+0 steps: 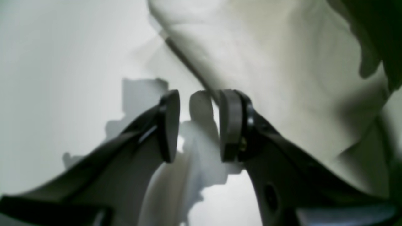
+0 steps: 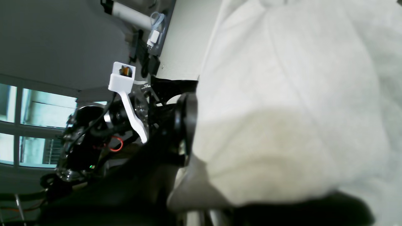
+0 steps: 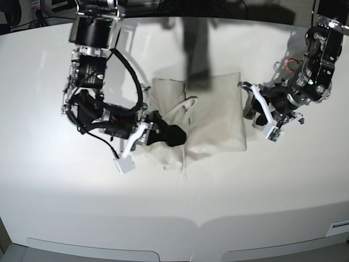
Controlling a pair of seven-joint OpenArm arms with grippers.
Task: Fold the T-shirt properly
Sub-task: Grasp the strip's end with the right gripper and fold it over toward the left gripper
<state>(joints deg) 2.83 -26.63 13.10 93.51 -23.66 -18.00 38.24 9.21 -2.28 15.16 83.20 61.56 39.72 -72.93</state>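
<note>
The pale beige T-shirt lies partly folded in the middle of the white table. My right gripper is on the shirt's left part and is shut on a fold of the cloth, which stands raised. In the right wrist view the T-shirt fills most of the frame, and both dark fingers of the right gripper show. My left gripper is just off the shirt's right edge. In the left wrist view the left gripper is open and empty over the table, with the T-shirt lying below its right finger.
The table's front edge runs across the bottom of the base view. Cables and equipment sit beyond the far edge at the back left. The other arm and its white camera mount show in the right wrist view.
</note>
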